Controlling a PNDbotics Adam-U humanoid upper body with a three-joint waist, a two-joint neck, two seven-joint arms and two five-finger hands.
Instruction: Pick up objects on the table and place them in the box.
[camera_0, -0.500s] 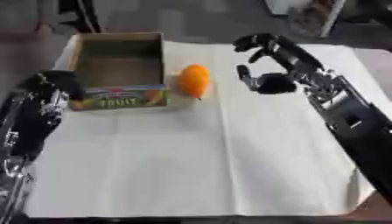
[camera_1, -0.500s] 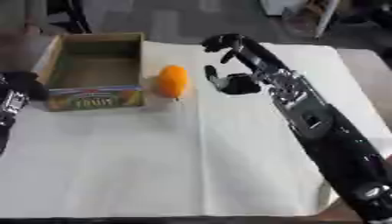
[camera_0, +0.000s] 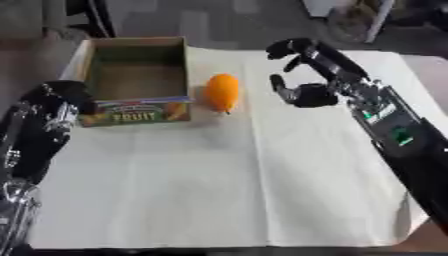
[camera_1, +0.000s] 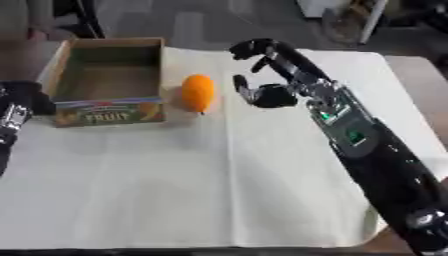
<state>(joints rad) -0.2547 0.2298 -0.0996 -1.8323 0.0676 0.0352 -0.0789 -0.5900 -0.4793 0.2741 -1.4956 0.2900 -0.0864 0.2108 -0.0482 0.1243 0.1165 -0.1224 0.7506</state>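
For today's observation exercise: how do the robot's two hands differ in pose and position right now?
The right hand is raised over the table with its fingers spread toward the orange fruit; the left hand is raised about as high at the box's left side, its fingers unclear. The right hand is right of the fruit, not touching; the left is farther from it. Both are black.
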